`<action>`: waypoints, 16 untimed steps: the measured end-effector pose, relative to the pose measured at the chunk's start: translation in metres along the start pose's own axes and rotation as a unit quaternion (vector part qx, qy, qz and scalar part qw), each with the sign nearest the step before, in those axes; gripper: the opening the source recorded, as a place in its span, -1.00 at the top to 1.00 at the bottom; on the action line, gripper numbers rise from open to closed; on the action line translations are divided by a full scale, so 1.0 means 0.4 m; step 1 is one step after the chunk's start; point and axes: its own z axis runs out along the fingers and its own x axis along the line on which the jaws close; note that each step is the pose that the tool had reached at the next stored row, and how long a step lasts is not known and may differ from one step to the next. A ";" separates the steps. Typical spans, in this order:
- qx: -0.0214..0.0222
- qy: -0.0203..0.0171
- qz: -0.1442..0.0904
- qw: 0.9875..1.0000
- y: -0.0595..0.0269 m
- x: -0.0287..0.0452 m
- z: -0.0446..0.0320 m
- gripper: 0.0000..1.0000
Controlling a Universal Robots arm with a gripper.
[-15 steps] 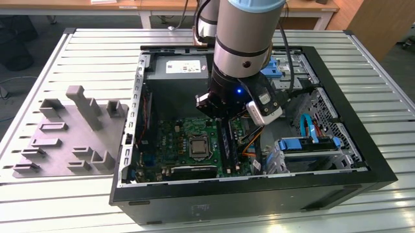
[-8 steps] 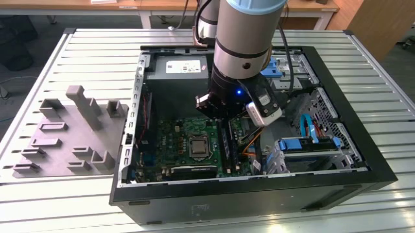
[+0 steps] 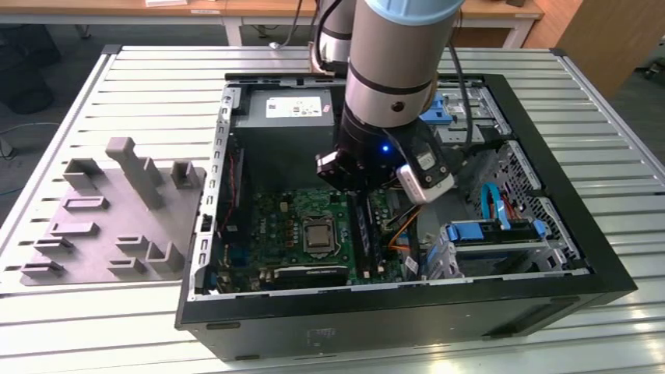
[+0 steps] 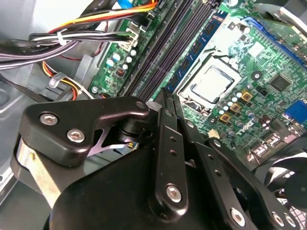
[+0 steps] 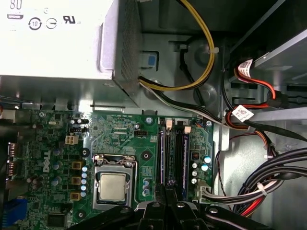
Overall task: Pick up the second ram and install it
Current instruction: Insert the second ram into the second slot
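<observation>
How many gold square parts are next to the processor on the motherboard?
3 gold square parts, in one row beside the processor in the first wrist view; the others at and. More could be hidden elsewhere.

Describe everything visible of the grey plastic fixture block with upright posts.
The grey plastic fixture block is a flat, matte, light grey slab. Several upright posts rise from its far part, the tallest post a narrow bar; low rectangular brackets stand on its near part. It lies flat on the slatted metal table, at the exterior view's left of the open black computer case, its edge close beside the case wall; whether they touch I cannot tell.
</observation>
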 end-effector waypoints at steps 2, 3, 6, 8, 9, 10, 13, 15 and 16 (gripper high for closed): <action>0.000 0.000 0.000 1.000 0.000 -0.002 0.002 0.76; 0.000 0.000 0.000 1.000 0.000 -0.002 0.004 0.76; 0.000 0.000 0.000 1.000 -0.001 -0.002 0.011 0.76; 0.000 0.000 0.000 1.000 -0.002 -0.002 0.016 0.76; 0.000 0.000 0.000 1.000 -0.003 -0.002 0.019 0.76; 0.000 0.000 0.000 1.000 -0.003 -0.002 0.021 0.76; 0.000 0.000 0.000 1.000 -0.004 -0.002 0.025 0.76; 0.000 0.000 0.000 1.000 -0.004 -0.002 0.025 0.76; 0.000 0.000 0.000 1.000 -0.004 -0.002 0.025 0.76</action>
